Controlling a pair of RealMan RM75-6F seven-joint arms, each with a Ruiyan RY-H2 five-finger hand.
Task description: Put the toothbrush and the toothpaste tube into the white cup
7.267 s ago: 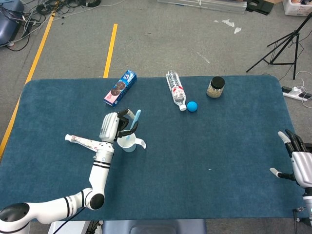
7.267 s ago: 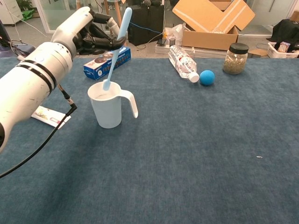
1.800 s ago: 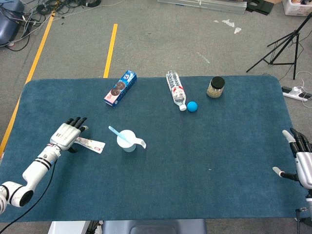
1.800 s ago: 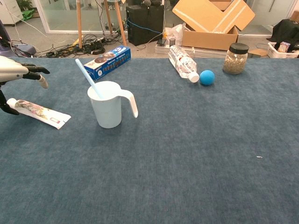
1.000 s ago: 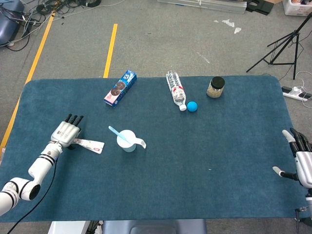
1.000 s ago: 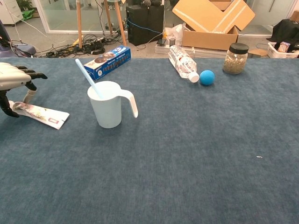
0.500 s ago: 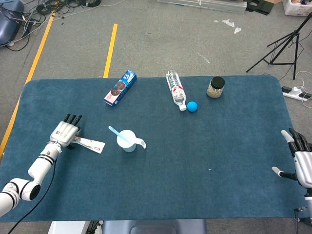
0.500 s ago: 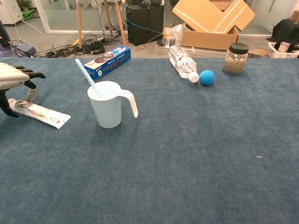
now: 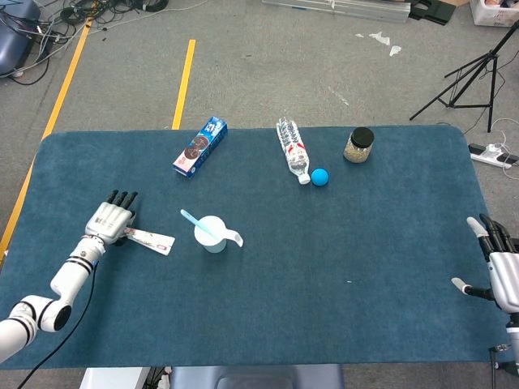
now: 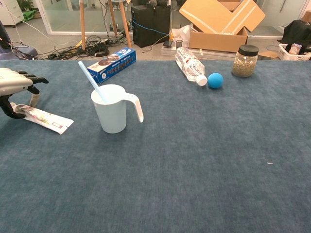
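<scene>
The white cup [image 9: 212, 234] [image 10: 112, 110] stands upright on the blue table, left of centre, handle pointing right. A light blue toothbrush [image 9: 192, 220] [image 10: 89, 79] stands in it, leaning left. The toothpaste tube [image 9: 152, 239] [image 10: 46, 119] lies flat to the cup's left. My left hand [image 9: 110, 219] [image 10: 14, 83] hovers over the tube's cap end, fingers stretched out, thumb and one finger down on either side of the cap. The tube still rests on the cloth. My right hand [image 9: 500, 267] stays open at the table's right edge, holding nothing.
Along the far side lie a blue biscuit box [image 9: 199, 146], a plastic bottle [image 9: 293, 149] on its side, a blue ball [image 9: 319, 177] and a black-lidded jar [image 9: 358, 144]. A cardboard box [image 10: 221, 22] stands behind the table.
The left hand has sunk slightly onto the tube's cap end, its thumb curling in closer. The tube lies where it did. The left hand has let go of the toothbrush, which now leans in the cup. The cup and right hand are unchanged.
</scene>
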